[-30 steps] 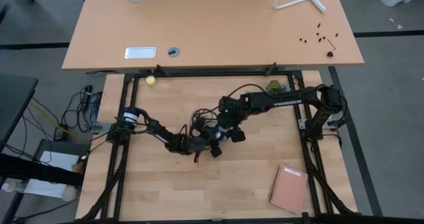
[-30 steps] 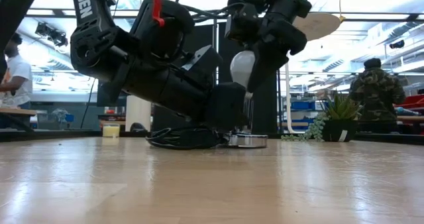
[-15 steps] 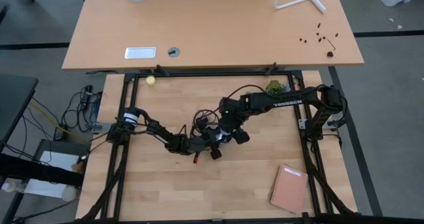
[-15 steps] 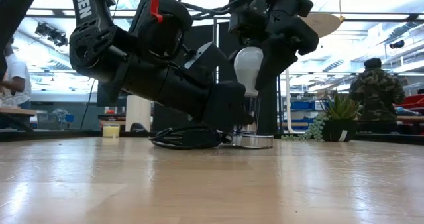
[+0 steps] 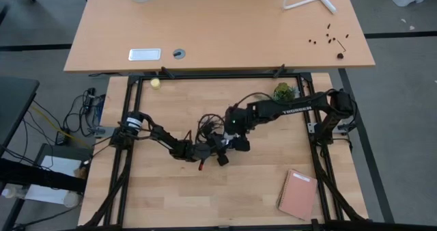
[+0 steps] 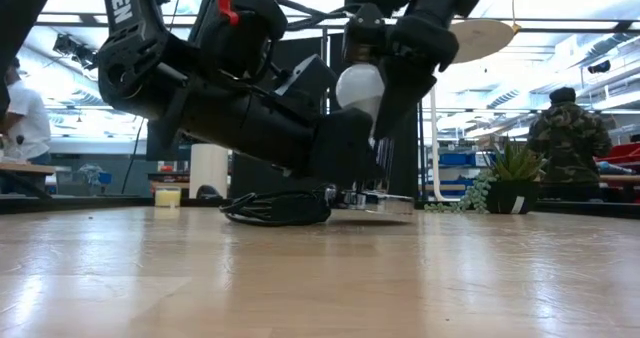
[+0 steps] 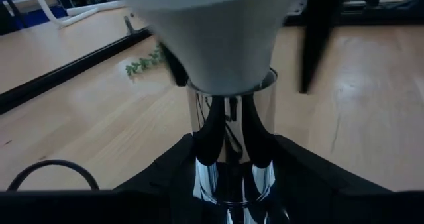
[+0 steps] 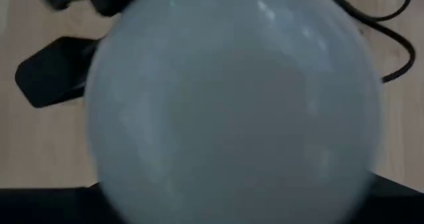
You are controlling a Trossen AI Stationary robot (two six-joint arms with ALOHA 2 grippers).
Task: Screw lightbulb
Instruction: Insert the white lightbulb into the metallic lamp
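1. Lightbulb sits in my right end effector, glass end up and slightly tilted, above the middle of the worktop; my fingers are clenched on its white globe.
2. In my right wrist view the lightbulb's white dome fills almost the whole picture, with a black cord on the wood behind it.
3. My left end effector reaches in low from the left and grasps the shiny metal socket, one dark finger on each side of it.
4. In my left wrist view the narrow end of the lightbulb meets the socket's open rim; I cannot tell how far the base is in.
5. In the low view the socket's flat disc sits tilted just above the worktop, with the coiled black cord lying beside it.
6. From above, both end effectors meet at one spot near the worktop's centre.
7. Elsewhere: a brown notebook near the front right corner, a small plant at the back, and a yellowish candle at the back left.
8. Beyond the worktop, a person in a camouflage jacket stands in the room.
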